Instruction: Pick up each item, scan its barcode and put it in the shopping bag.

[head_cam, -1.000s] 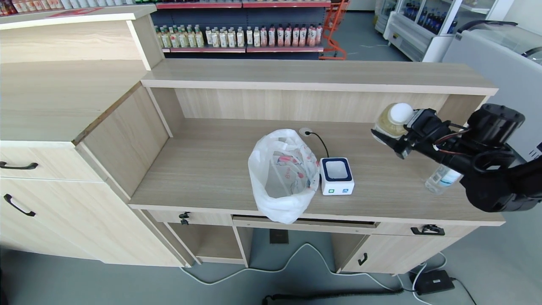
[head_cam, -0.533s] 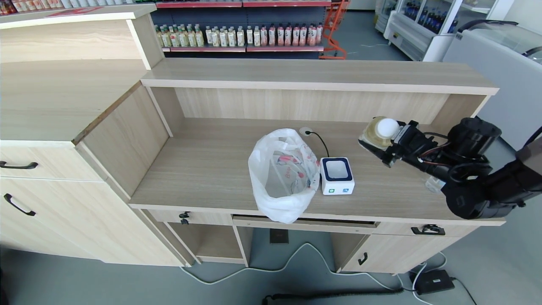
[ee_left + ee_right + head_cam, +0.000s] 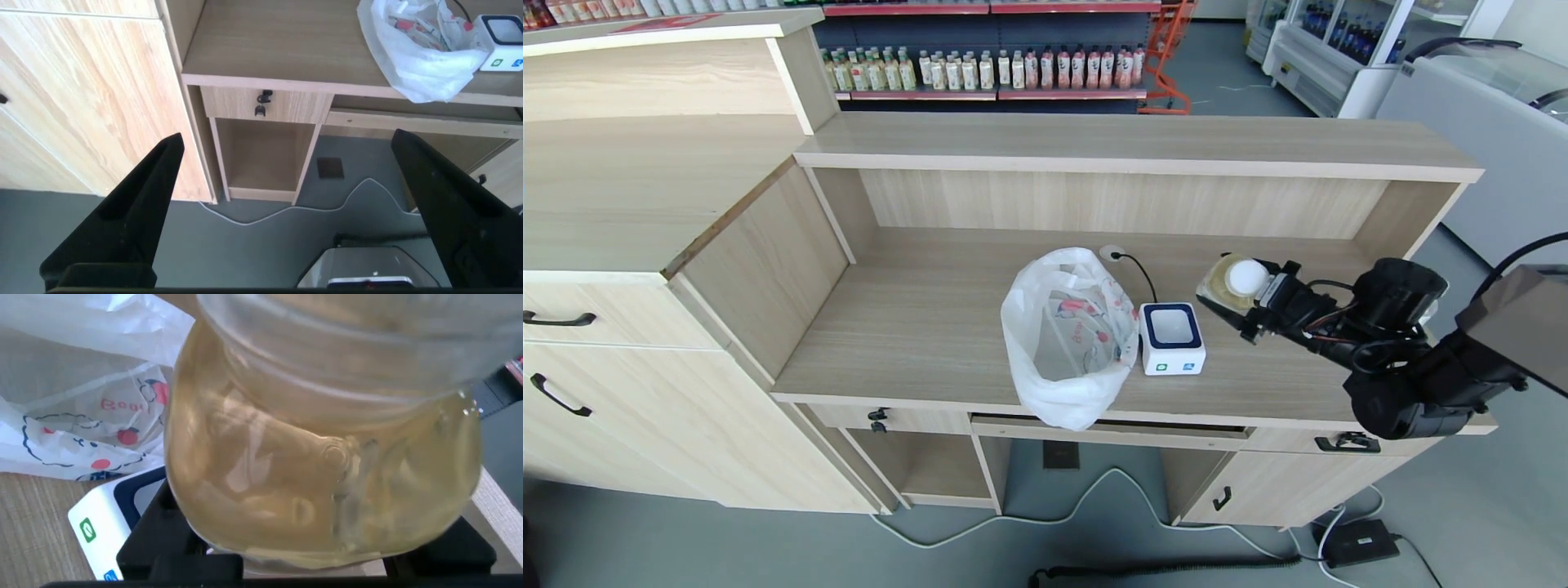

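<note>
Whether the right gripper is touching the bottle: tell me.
Touching. The right wrist view shows the bottle seated in the right gripper, with its black fingers pressed against both sides.

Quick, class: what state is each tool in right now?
Left tool: open, holding nothing.
Right tool: closed on the bottle.

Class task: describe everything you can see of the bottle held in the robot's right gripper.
The bottle is clear plastic, white-capped, and holds pale yellowish liquid, which shows close up in the right wrist view. It is clamped in the right gripper with its cap facing the head camera. It hangs above the counter, just right of the scanner. Nothing but the gripper appears to touch it.
</note>
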### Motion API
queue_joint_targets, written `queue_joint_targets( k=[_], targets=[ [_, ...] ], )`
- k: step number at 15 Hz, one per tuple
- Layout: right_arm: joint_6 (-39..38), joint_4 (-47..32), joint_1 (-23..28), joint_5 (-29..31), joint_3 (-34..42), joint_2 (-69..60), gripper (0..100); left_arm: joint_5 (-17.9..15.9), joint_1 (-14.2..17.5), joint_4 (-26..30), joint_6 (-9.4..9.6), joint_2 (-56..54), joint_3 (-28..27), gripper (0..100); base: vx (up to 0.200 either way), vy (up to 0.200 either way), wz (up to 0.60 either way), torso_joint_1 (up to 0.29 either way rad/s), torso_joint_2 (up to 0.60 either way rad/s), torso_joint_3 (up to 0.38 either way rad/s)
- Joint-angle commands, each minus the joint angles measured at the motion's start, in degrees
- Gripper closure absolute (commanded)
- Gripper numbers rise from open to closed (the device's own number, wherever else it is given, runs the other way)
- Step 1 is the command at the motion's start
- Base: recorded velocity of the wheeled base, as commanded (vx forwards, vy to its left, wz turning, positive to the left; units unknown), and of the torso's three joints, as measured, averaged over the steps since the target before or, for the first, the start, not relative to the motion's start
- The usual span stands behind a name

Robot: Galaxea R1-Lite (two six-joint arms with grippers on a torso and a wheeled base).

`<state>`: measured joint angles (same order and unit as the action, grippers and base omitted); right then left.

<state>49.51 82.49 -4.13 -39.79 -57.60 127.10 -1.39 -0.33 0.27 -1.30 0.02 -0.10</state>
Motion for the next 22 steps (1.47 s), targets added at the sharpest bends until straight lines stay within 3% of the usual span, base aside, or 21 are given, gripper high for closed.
queue_joint_targets(
  k=[1, 9, 22],
  targets=[
    [-0.1, 2.8, -0.4, -0.9, -1.3, 3.2, 100, 0.0, 0.0, 0.0, -0.01, 0.0, 0.0, 0, 0.0, 0.0, 0.0, 0.0, 0.0, 0.0],
    [-0.1, 2.6, -0.9, -1.8, -9.7, 8.3, 100, 0.1, 0.0, 0.0, -0.01, 0.0, 0.0, 0, 0.0, 0.0, 0.0, 0.0, 0.0, 0.0],
    [-0.1, 2.5, -0.9, -1.7, -12.5, 11.9, 100, 0.1, 0.0, 0.0, -0.01, 0.0, 0.0, 0, 0.0, 0.0, 0.0, 0.0, 0.0, 0.0]
  ],
)
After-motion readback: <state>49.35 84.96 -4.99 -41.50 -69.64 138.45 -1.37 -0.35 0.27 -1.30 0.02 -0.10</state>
